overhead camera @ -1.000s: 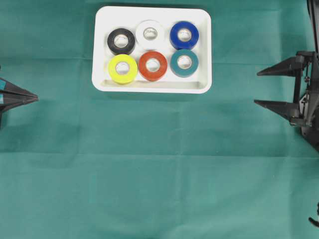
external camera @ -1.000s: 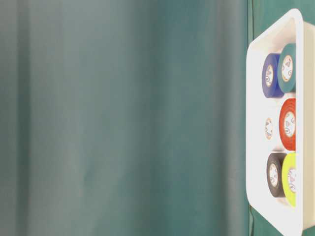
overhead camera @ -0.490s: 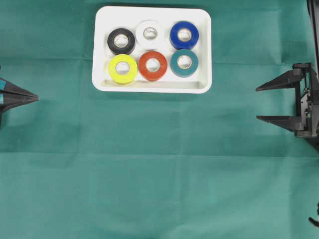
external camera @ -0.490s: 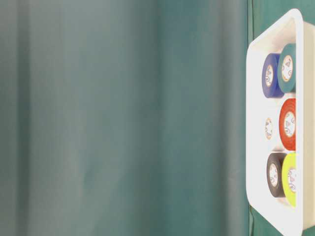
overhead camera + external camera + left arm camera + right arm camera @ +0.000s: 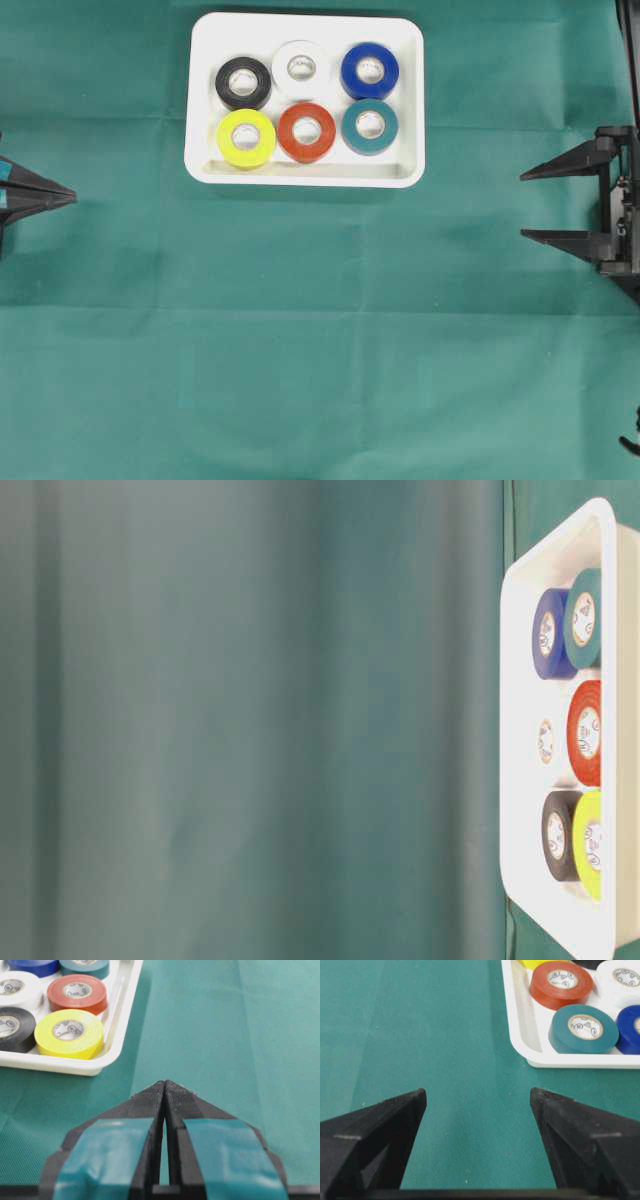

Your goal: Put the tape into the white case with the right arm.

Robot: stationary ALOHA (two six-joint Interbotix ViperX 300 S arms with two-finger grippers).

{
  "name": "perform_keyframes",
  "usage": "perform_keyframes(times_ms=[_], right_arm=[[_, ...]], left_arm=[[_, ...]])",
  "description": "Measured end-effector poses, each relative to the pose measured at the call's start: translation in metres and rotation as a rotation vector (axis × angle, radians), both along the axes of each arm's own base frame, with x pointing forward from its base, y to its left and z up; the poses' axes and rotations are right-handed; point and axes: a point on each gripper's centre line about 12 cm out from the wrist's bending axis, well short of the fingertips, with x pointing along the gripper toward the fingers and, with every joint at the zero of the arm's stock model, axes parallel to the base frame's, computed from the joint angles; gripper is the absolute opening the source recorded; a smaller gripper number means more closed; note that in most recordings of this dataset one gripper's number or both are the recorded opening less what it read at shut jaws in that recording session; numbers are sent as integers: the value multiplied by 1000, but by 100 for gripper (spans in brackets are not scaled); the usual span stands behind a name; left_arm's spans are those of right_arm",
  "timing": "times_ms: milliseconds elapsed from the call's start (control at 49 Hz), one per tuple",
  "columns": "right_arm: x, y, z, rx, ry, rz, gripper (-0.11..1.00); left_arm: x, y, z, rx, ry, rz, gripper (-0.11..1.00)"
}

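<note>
All six coloured tape rolls already sit inside the shallow white plastic case on the green-clothed bench, so the empty, wide-spread all-black right gripper seems finished.

Six tape rolls inside white case

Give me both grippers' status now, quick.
Left gripper: closed, holding nothing.
Right gripper: open, empty, off to the side of the white case.
</note>
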Motion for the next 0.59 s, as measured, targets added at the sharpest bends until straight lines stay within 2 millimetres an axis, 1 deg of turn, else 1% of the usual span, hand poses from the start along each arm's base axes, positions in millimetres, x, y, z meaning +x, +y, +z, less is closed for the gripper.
perform_keyframes(times_ms=[245, 592], right_arm=[[-7, 2, -5, 0, -38, 9, 54], [-7, 4, -2, 5, -67, 27, 54]], left_arm=[[0, 0, 0, 2, 0, 0, 0], [0, 0, 0, 2, 0, 0, 0]])
